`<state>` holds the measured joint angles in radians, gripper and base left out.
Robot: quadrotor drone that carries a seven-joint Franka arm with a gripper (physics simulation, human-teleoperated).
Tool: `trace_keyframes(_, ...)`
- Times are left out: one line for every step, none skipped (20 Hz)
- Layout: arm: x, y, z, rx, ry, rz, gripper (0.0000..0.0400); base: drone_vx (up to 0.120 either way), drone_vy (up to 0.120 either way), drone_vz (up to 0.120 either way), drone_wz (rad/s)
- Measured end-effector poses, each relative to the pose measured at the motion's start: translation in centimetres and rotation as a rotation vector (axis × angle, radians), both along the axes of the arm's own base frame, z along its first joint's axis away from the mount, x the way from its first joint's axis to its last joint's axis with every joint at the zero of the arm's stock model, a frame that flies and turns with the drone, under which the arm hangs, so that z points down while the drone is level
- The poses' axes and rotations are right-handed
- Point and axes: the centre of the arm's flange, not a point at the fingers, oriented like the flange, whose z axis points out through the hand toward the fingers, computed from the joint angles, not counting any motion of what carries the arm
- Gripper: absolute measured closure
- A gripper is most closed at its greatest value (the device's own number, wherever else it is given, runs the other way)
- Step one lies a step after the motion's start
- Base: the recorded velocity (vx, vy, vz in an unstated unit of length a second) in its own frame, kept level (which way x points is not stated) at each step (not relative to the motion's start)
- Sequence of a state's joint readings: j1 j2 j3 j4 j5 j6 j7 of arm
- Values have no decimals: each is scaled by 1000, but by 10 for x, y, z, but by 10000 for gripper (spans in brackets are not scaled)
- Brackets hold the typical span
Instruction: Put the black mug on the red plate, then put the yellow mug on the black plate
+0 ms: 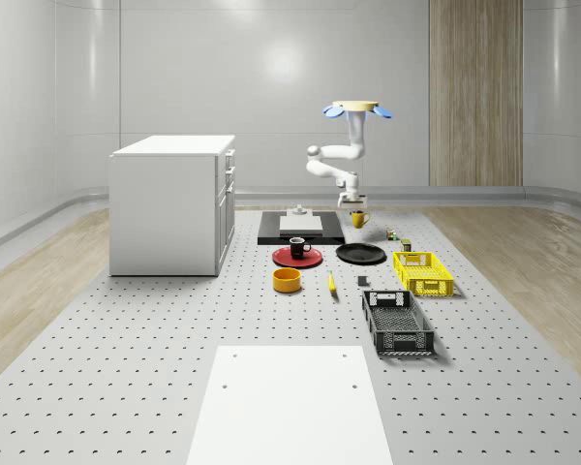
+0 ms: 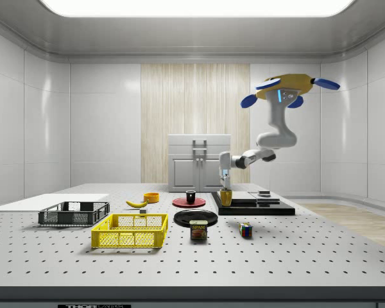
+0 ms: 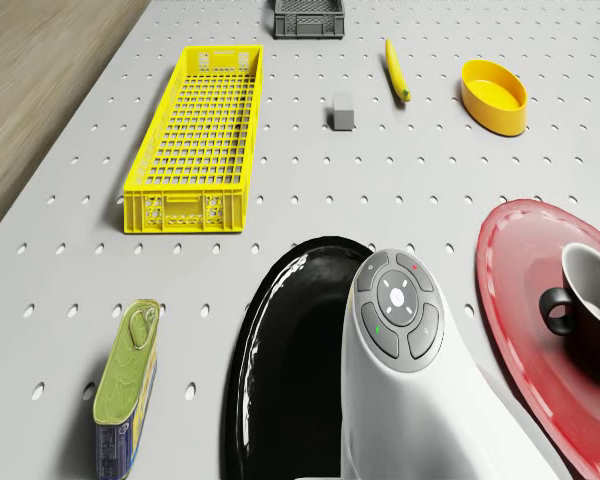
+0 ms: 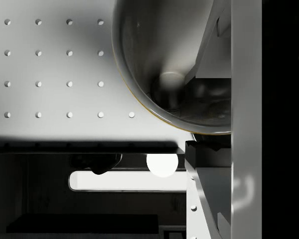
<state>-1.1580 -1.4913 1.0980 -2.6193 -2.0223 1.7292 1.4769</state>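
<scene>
The drone hovers above the far end of the table, with its arm bent down. The gripper is shut on the rim of the yellow mug, which stands upright just right of the black platform in the whole-scene view. In the wrist view one finger sits inside the yellow mug and the other outside. I cannot tell whether the mug touches the table. The black mug stands on the red plate. The black plate lies bare, in front of the yellow mug.
A white cabinet stands at the whole-scene view's left. In front of the plates lie a yellow bowl, a banana, a yellow crate and a black crate. A can and a cube sit near the black plate.
</scene>
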Motion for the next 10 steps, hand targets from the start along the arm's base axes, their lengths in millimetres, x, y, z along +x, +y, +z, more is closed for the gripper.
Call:
trace_keyframes(0, 0, 0, 0, 0, 0, 290, 120, -120, 0, 0)
trace_keyframes(0, 0, 0, 0, 0, 0, 290, 120, -40, 0, 0)
trace_keyframes(0, 0, 0, 0, 0, 0, 290, 120, 0, 0, 0)
trace_keyframes(0, 0, 0, 0, 0, 0, 290, 120, 0, 0, 0)
trace_keyframes(0, 0, 0, 0, 0, 0, 290, 120, 0, 0, 0)
trace_keyframes(0, 0, 0, 0, 0, 0, 290, 120, 0, 0, 0)
trace_keyframes(0, 0, 0, 0, 0, 0, 290, 120, 0, 0, 0)
trace_keyframes(0, 0, 0, 0, 0, 0, 290, 120, 0, 0, 0)
trace_keyframes(0, 0, 0, 0, 0, 0, 290, 120, 0, 0, 0)
trace_keyframes(0, 0, 0, 0, 0, 0, 290, 120, 0, 0, 0)
